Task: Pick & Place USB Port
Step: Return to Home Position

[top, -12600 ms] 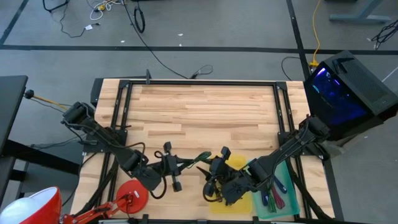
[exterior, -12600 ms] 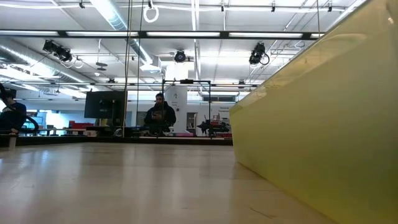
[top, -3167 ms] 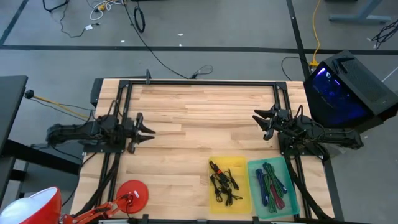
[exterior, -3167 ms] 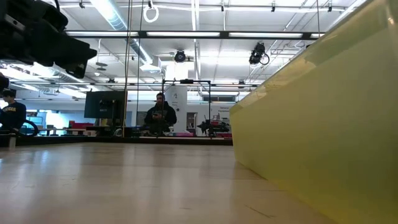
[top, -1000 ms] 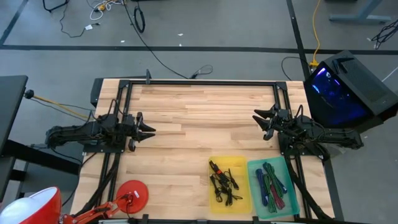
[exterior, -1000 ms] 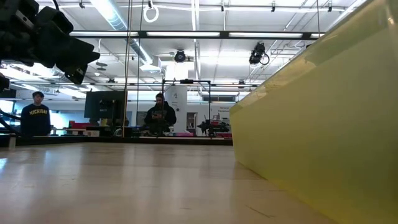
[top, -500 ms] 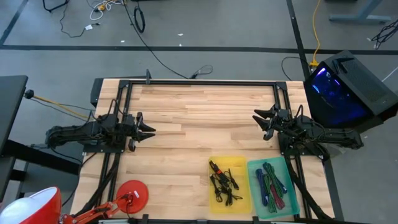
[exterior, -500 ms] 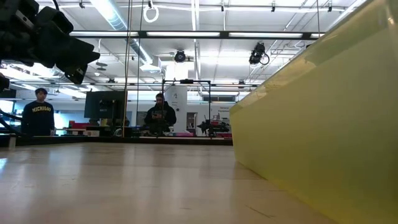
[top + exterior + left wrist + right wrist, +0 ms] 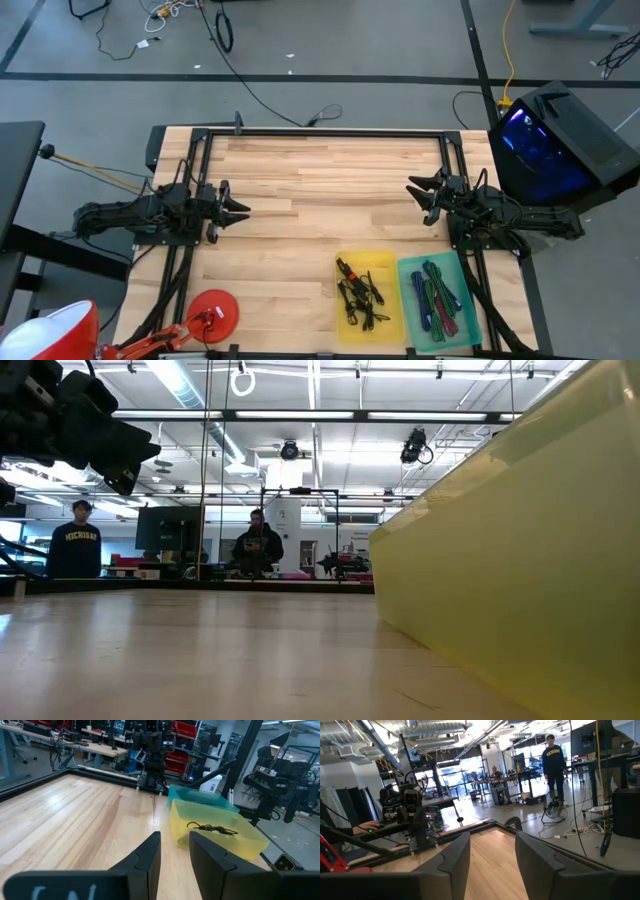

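Left claw [image 9: 240, 210] and right claw [image 9: 420, 196] hang empty, narrowly parted, over the bench's [image 9: 330, 180] side edges; a sagging arm might strike it.

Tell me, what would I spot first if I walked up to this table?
Two bright bins sit side by side at one edge of the table, nearer the right arm: a yellow bin with black cables and a blue bin full of colourful cables. The left pincer and right pincer hang open and empty at opposite sides. Beyond the right side, a computer glows blue.
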